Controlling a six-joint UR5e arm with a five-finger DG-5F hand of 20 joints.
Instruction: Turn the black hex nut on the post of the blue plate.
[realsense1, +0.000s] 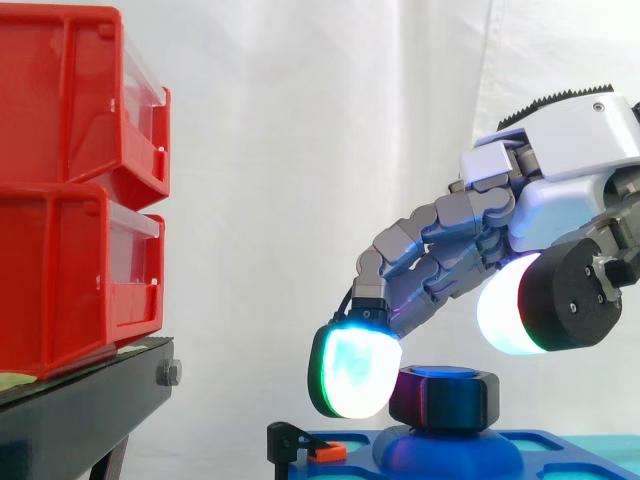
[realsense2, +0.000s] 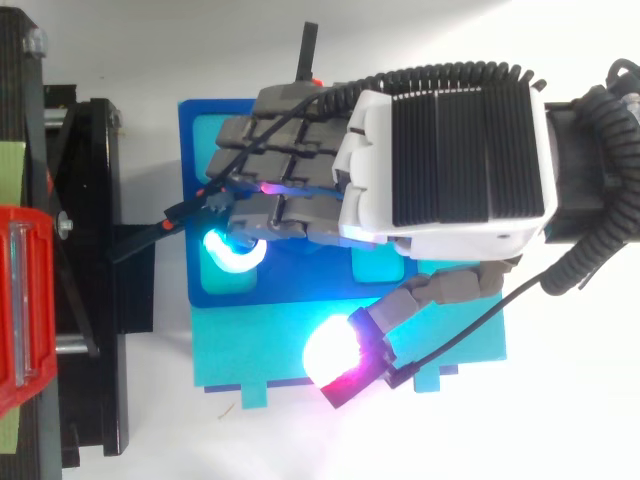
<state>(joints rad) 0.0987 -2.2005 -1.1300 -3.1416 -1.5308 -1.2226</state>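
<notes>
Below the fingers of the grey robot hand (realsense1: 575, 195): the black hex nut (realsense1: 443, 398), seated on the raised post of the flat blue plastic plate (realsense1: 560, 452), axis vertical. No grasp yet; fingers loosely extended, reaching down and left past the nut. One glowing fingertip pad (realsense1: 355, 372) at the nut's left flank, touching or just beside it, hard to tell which. Thumb pad (realsense1: 505, 305) up and to the right, clear of the nut. Probably calls for lowering the thumb onto the opposite flank before twisting about the post.
</notes>
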